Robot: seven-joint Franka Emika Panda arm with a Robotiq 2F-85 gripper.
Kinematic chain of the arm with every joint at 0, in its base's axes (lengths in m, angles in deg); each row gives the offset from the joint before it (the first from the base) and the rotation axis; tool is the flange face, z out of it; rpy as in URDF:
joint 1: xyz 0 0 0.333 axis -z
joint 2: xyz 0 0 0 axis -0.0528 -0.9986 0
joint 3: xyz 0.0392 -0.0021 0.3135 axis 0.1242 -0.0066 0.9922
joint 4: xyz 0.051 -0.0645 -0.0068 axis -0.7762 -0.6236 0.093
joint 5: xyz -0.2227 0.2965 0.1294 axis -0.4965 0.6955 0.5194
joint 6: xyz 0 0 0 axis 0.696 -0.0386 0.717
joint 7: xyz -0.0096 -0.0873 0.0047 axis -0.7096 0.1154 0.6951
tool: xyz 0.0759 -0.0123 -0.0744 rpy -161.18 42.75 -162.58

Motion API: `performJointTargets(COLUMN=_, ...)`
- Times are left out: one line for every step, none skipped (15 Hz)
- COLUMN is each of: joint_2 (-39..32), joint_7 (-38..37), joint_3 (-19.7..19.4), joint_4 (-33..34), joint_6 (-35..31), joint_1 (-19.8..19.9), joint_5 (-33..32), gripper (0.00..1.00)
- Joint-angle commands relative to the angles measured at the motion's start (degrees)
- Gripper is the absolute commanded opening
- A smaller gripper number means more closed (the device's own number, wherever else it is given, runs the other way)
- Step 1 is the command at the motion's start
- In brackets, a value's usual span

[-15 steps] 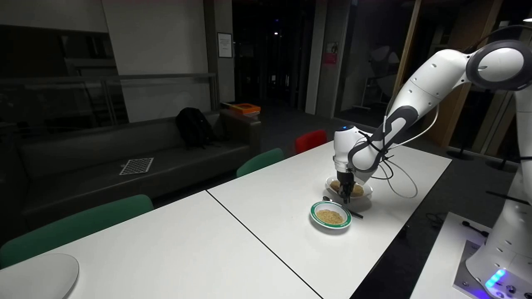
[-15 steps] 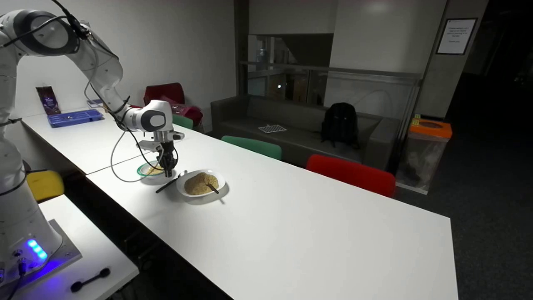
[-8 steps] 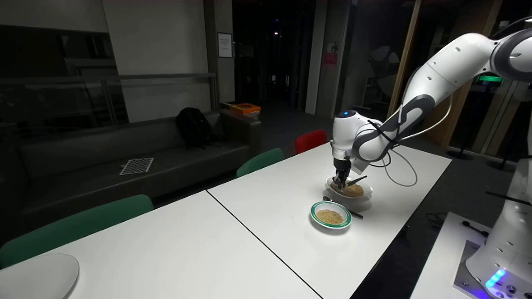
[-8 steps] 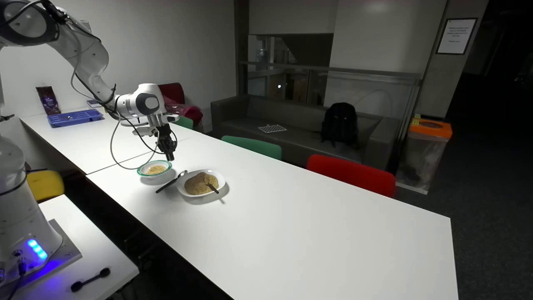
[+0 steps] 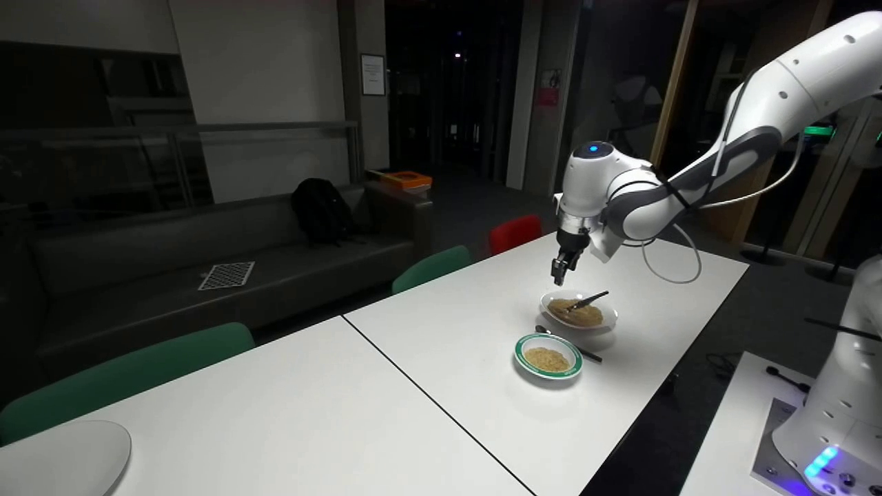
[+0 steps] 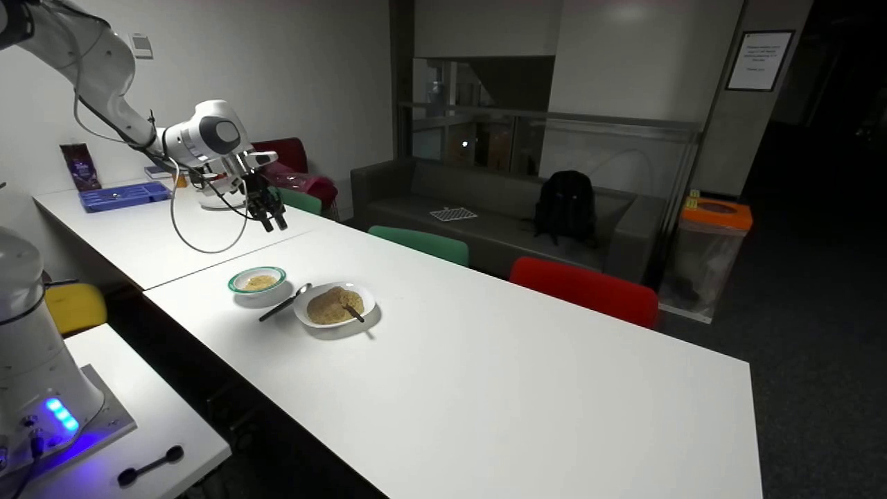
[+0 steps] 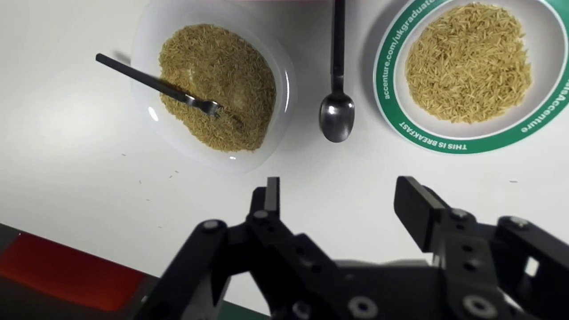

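Wrist view shows a spoon [image 7: 338, 66] that lies flat on the table [image 7: 66, 111], between a bowl [image 7: 489, 144] and a dish [image 7: 195, 149], apart from both. Its handle is black, and its head is of dark, shiny metal with a small bright reflection. The bowl is white inside and has a green rim with white letters; pale yellow rice [image 7: 466, 66] covers its bottom. The dish is plain white and carries a heap of browner grain [image 7: 226, 71]. On this heap rests another utensil [image 7: 151, 82], whose black handle reaches out over the edge; its tip meets the grain, and its tines show that it is a fork.

The gripper [image 7: 338, 189] hangs in the air with its two fingers [image 7: 415, 209] wide apart, and the white table is seen through the gap. In the same view, the head of the spoon points to this gap, but lies farther up. In both exterior views, the gripper is well higher than the spoon.

Along the table, in an exterior view, stand a red chair [image 6: 585, 287] and a green chair [image 6: 419, 244]; behind them is a sofa [image 6: 485, 190] with a black backpack [image 6: 567, 204].
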Motion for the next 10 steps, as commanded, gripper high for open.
performJointTargets(joint_2=9.98, joint_7=-1.02, joint_3=3.25, joint_4=-6.13, joint_6=0.57, joint_1=1.89, joint_5=-1.53, gripper=0.99)
performJointTargets(joint_2=12.36, joint_7=-0.34, joint_3=4.08, joint_4=-7.59, joint_6=0.77, joint_1=2.16, joint_5=-0.94, gripper=1.0)
performJointTargets(joint_2=14.4, joint_7=0.03, joint_3=4.96, joint_4=-8.8, joint_6=1.06, joint_1=2.55, joint_5=-0.74, gripper=1.0)
performJointTargets(joint_2=16.47, joint_7=1.01, joint_3=5.69, joint_4=-10.05, joint_6=1.64, joint_1=2.67, joint_5=0.09, gripper=1.0)
performJointTargets(joint_2=18.24, joint_7=1.94, joint_3=6.28, joint_4=-11.0, joint_6=2.77, joint_1=2.64, joint_5=1.46, gripper=1.0)
performJointTargets(joint_2=20.07, joint_7=2.88, joint_3=6.79, joint_4=-12.03, joint_6=3.88, joint_1=2.64, joint_5=2.64, gripper=1.0)
performJointTargets(joint_2=21.63, joint_7=3.13, joint_3=7.26, joint_4=-12.87, joint_6=4.78, joint_1=2.78, joint_5=3.26, gripper=1.0)
performJointTargets(joint_2=22.99, joint_7=4.58, joint_3=7.24, joint_4=-13.81, joint_6=5.26, joint_1=2.59, joint_5=4.86, gripper=1.0)
performJointTargets(joint_2=24.04, joint_7=5.34, joint_3=7.38, joint_4=-14.45, joint_6=5.81, joint_1=2.71, joint_5=5.94, gripper=1.0)
performJointTargets(joint_2=24.86, joint_7=7.15, joint_3=7.08, joint_4=-15.04, joint_6=6.15, joint_1=2.64, joint_5=7.56, gripper=1.0)
